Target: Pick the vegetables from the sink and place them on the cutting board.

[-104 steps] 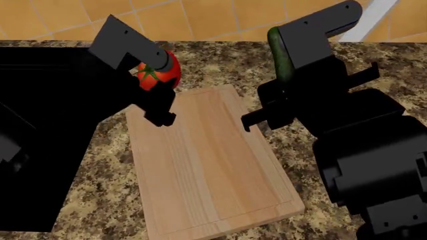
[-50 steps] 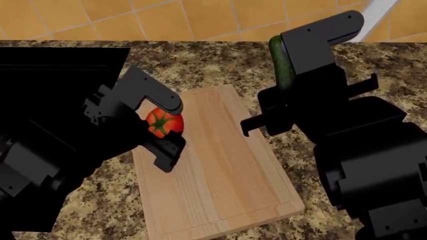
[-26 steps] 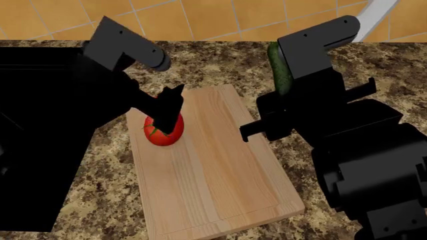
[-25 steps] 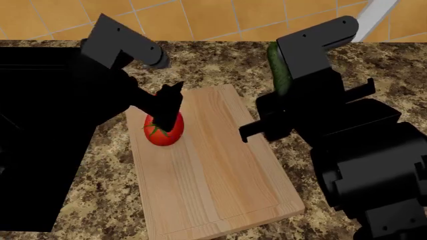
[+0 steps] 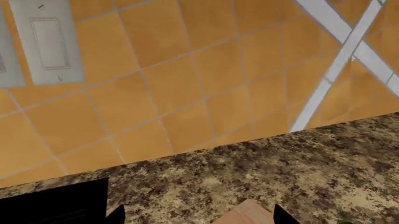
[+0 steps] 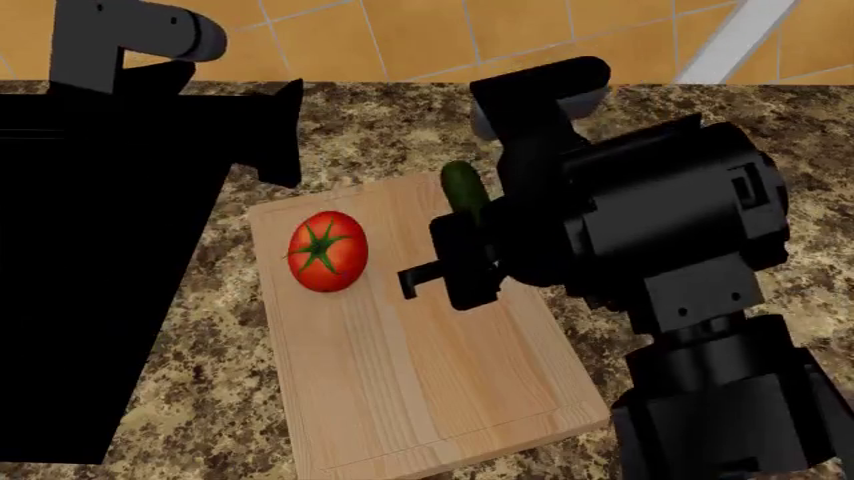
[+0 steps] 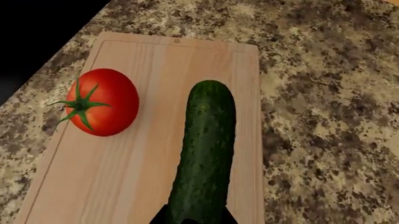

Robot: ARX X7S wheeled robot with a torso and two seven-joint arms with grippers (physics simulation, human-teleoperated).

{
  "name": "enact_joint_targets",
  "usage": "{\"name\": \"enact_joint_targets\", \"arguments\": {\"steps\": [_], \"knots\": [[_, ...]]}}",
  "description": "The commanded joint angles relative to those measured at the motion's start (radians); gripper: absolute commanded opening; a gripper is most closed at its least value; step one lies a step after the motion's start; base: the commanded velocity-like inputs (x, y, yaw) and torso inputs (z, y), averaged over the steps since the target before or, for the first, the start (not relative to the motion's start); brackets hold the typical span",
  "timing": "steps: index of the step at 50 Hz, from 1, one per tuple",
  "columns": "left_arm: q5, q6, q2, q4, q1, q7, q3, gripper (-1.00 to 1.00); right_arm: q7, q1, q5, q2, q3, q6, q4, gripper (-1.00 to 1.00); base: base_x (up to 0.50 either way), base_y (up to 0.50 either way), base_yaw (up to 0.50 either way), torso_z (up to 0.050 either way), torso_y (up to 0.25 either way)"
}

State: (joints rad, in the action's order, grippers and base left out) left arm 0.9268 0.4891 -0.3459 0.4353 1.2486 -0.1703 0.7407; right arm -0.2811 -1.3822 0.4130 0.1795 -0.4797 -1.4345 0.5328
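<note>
Speckled granite countertop backed by orange wall tiles, with the black sink at the robot's left. Cutting board lies on the counter beside the sink; the tomato rests free on its far left part, stem visible. Right gripper grasps the cucumber by one end, over the board beside the tomato. Left gripper is raised above the sink's edge, fingers spread with nothing between them.
</note>
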Motion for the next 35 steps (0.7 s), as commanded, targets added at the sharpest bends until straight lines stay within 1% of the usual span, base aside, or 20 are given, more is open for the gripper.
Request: {"name": "enact_joint_targets", "arguments": {"steps": [1, 9, 35], "knots": [[0.011, -0.026, -0.009, -0.001, -0.022, -0.024, -0.028, 1.0, -0.047, -0.054, 0.035, -0.042, -0.006, -0.069, 0.101, -1.0, 0.0, 0.0, 0.0, 0.0, 0.0], [0.004, -0.031, -0.001, 0.024, -0.016, -0.016, -0.024, 1.0, -0.047, -0.033, 0.052, -0.041, 0.0, -0.072, 0.115, -1.0, 0.0, 0.0, 0.0, 0.0, 0.0], [0.002, -0.023, -0.008, -0.005, -0.03, -0.028, -0.013, 1.0, -0.013, 0.031, 0.095, -0.025, 0.006, -0.088, 0.09, -1.0, 0.0, 0.0, 0.0, 0.0, 0.0]]}}
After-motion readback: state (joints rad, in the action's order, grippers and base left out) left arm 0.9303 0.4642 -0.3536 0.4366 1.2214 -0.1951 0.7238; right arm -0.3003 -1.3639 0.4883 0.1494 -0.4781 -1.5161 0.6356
